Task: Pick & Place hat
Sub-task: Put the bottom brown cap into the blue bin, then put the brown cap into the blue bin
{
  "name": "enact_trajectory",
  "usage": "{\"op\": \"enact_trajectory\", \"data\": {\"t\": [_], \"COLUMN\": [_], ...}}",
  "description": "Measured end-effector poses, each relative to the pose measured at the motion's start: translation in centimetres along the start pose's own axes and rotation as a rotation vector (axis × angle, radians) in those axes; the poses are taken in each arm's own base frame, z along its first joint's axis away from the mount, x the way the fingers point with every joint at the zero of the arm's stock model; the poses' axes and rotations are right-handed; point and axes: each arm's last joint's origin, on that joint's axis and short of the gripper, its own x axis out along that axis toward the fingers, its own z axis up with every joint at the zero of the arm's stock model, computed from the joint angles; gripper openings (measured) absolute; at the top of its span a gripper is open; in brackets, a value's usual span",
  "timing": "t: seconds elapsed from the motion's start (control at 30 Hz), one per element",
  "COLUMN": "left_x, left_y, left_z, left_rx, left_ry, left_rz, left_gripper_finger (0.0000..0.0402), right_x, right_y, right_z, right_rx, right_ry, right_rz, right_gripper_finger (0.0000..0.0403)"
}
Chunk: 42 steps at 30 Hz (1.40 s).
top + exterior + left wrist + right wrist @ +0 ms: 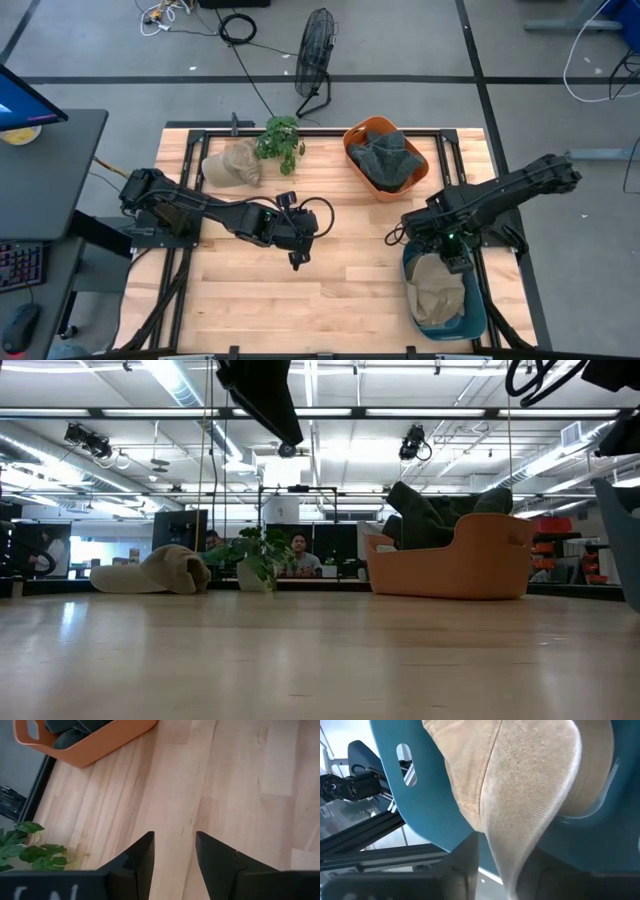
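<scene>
A tan corduroy hat lies in the blue bin at the table's near right. My right gripper hovers over the bin's far rim, part open around that hat's edge. A second tan hat rests on its underside on the table's far left, beside a potted plant. A dark hat sits in the orange basket. My left gripper is open above bare wood at mid-table and touches nothing. My right gripper has a narrow fold of the tan hat's edge between its two fingers, reaching down into the blue bin from above. The cloth tapers toward the fingers. The rest of the hat lies inside the bin.
The orange basket and the plant stand along the far edge, with the loose tan hat left of them. Bare wood stretches across the table's middle and near side. A fan and cables lie on the floor beyond the table.
</scene>
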Motion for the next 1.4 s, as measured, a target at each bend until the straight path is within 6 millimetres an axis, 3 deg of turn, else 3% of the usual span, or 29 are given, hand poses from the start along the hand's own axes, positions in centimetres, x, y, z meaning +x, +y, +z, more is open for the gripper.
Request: {"op": "enact_trajectory", "data": {"t": [0.2,0.43,0.6,0.73,1.0,1.13,1.23,1.4], "left_x": [0.0,0.0,0.0,0.0,0.0,0.0,-0.4,-3.0], "left_y": [0.0,0.0,0.0,0.0,-0.2,-0.2,0.1,2.3], "left_z": [0.0,-0.1,-0.1,-0.1,-0.1,-0.1,-0.2,-0.9], "left_rx": [0.003,0.004,0.003,0.001,-0.003,-0.005,-0.006,-0.137], "left_ry": [0.006,0.007,0.007,0.007,0.021,0.021,0.024,0.068], "left_rz": [-0.006,-0.005,-0.005,-0.005,-0.053,-0.052,-0.048,-0.015], "left_gripper_finger": [0.0147,0.0147,0.0147,0.0147,0.0146,0.0138,0.0131,0.0118], "right_x": [-1.1,-4.1,-6.2,-6.9,-5.0,-2.3,-0.6,-0.9], "right_y": [0.8,2.7,4.0,4.6,5.1,4.6,3.9,4.2], "right_z": [-0.1,-0.6,-0.8,-0.4,0.4,1.4,1.4,1.5], "right_rx": [-0.008,-0.030,-0.053,-0.080,-0.170,-0.172,-0.081,0.035], "right_ry": [-0.016,-0.067,-0.155,-0.227,-0.223,-0.193,-0.118,-0.135], "right_rz": [0.001,-0.089,-0.137,-0.122,-0.105,-0.029,-0.029,-0.015], "right_gripper_finger": [0.0147,0.0169,0.0172,0.0148,0.0014,0.0014,0.0005,0.0003]}}
